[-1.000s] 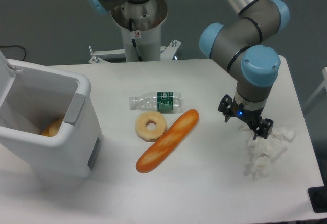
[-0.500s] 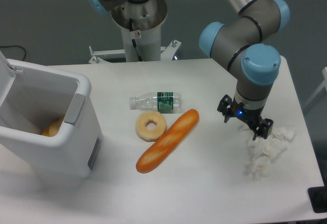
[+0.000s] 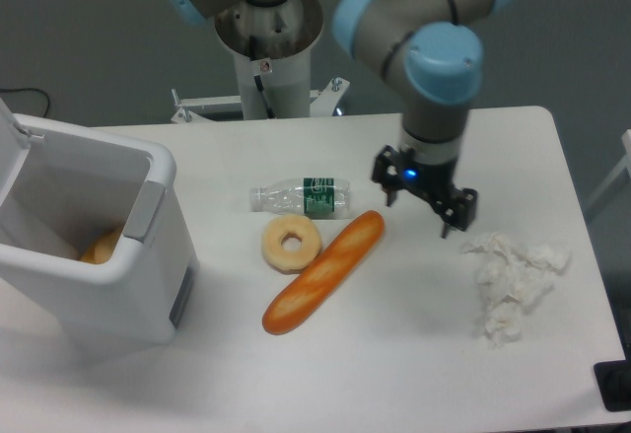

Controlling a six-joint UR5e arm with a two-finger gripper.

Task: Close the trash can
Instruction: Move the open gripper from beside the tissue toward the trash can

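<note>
A: What kind of place do you see here?

B: You are looking at a robotics lab. The arm [image 3: 424,29] with blue joint caps stands on a metal pedestal [image 3: 268,53] bolted at the edge of a plain white table [image 3: 394,354], with a grey backdrop behind.

A: And the food?

B: The baguette [image 3: 322,271] and donut [image 3: 291,243] look like test props.

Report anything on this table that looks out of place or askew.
The trash can stands open, lid up at the left edge, something orange inside. A bottle lies on its side beside a donut and baguette. Crumpled tissue sits loose at right. The gripper hangs open, holding nothing.
</note>
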